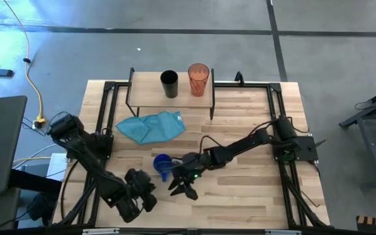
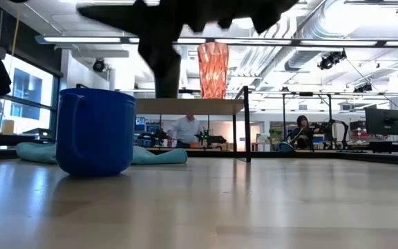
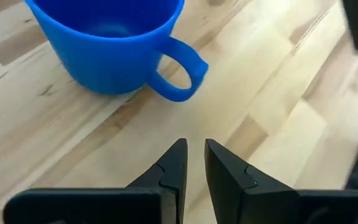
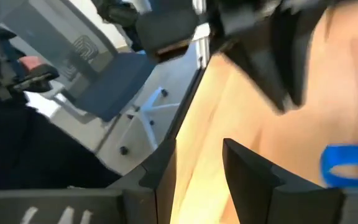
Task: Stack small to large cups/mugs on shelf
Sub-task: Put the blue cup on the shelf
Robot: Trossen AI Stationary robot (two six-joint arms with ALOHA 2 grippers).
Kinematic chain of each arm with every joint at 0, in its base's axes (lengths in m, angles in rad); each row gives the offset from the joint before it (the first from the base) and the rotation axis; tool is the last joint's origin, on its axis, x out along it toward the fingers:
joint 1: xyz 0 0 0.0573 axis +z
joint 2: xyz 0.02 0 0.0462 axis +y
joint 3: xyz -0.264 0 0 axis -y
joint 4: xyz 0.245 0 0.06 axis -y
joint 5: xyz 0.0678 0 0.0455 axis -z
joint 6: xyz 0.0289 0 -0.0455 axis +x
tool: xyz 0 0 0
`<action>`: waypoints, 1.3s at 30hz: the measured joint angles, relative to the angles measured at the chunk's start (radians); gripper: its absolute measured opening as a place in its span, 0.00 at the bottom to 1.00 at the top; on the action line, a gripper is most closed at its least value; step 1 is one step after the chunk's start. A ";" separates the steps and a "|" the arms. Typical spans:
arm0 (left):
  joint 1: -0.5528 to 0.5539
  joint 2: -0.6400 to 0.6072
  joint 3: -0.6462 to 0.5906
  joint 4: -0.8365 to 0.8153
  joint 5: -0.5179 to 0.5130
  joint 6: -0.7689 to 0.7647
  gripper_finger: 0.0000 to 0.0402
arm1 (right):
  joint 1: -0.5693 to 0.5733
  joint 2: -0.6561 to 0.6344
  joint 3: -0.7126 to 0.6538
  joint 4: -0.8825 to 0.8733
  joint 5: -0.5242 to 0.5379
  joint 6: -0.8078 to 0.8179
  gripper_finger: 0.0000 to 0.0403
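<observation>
The small blue mug [image 1: 162, 163] stands upright on its base on the tabletop, near the front middle, and also shows in the low view [image 2: 95, 131]. On the shelf [image 1: 149, 98] at the far edge stand the black cup [image 1: 169, 83] and the red-orange tumbler [image 1: 198, 79]. My right gripper [image 1: 185, 188] hovers open just right of and nearer than the mug, touching nothing. My left gripper [image 3: 194, 146] waits to the mug's near left, fingers almost together, pointing toward the mug's handle [image 3: 180, 78].
A teal cloth [image 1: 152, 125] lies crumpled between the shelf and the mug. Black frame rails [image 1: 276, 111] run along the table's left and right sides. Bare wood [image 1: 240, 196] lies to the mug's right. People sit in the room beyond the table.
</observation>
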 joint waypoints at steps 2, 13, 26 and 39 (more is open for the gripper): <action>-0.014 0.000 0.000 0.008 -0.032 -0.042 0.12 | 0.000 -0.039 0.000 -0.037 0.035 -0.047 0.30; 0.044 0.011 0.000 0.086 -0.013 -0.124 0.35 | -0.023 -0.234 0.000 -0.170 0.165 -0.188 0.32; 0.109 0.015 0.001 0.104 0.140 -0.111 0.59 | -0.015 -0.318 0.000 -0.358 0.214 -0.239 0.36; 0.081 -0.182 0.076 -0.356 0.075 -0.079 0.59 | 0.020 -0.318 0.000 -0.427 0.215 -0.248 0.36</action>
